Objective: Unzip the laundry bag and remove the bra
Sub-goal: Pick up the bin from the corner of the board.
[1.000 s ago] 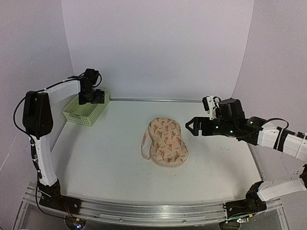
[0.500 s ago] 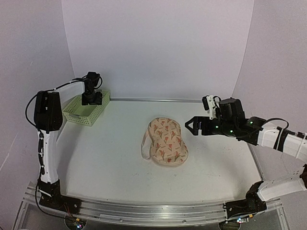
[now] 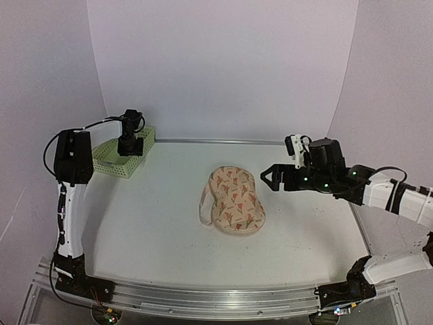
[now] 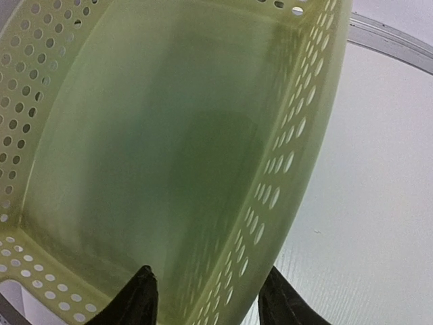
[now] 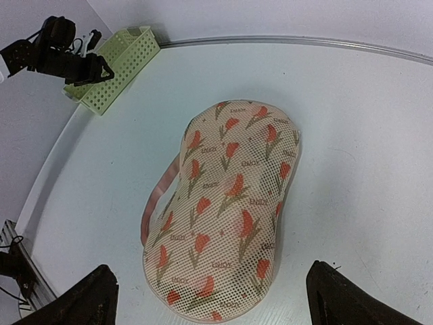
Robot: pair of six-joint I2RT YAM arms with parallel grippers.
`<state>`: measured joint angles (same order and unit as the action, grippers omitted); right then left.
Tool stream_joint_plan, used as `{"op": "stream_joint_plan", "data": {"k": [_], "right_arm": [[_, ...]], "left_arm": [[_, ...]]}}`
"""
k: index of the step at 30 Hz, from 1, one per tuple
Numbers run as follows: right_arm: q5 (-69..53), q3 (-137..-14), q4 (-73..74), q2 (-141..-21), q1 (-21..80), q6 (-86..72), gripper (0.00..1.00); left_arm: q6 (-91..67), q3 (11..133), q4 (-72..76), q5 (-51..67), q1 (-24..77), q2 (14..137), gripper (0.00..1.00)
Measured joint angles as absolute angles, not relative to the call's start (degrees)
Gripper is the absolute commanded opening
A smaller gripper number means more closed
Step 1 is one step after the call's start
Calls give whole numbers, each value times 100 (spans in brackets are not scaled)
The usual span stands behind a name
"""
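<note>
Quick count: one laundry bag (image 3: 235,200), one green basket (image 3: 116,167), two arms, one claw on each.

The laundry bag lies flat about mid-table (image 3: 149,237), orange flower print facing up, with a pale strap (image 3: 203,203) looping out along its left edge. I can't tell from any view whether the zip is open.

The left claw (image 3: 130,143) is at the basket in the far left corner. Its wrist camera shows the fingers spread, one tip inside the basket and the other outside over the table, so they straddle the side wall. It's released, gripping nothing. The right claw (image 3: 268,179) hangs just to the right of the bag, not touching it, fingers wide apart and holding nothing too.

Compared with a second ago, the only real change is the left arm (image 3: 73,157). Its big black joint has swung in toward the basket, and the claw has dropped a bit lower over it. The bag, the basket and the right arm look like they haven't budged.
</note>
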<state>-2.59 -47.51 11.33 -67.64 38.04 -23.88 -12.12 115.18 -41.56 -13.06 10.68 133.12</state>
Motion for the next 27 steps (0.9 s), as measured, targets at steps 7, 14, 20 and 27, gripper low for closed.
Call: {"op": "stream_joint_plan", "data": {"k": [7, 14, 20, 27], "right_arm": [[-307, -4751, 1125, -6862, 3804, -2390, 98], [-325, -4751, 1087, -6897, 3804, -2392, 98], [-351, -4751, 1068, -6943, 3804, -2408, 98], [-364, -4751, 1002, -6943, 3804, -2408, 98]], "left_arm": [[-1190, 11518, -4189, -1219, 1068, 13360, 28], [-1098, 11513, -4187, -1157, 1072, 13358, 0], [-1092, 11319, -4163, -1133, 1072, 13229, 0], [-1103, 10816, -4187, -1164, 1240, 12779, 0]]}}
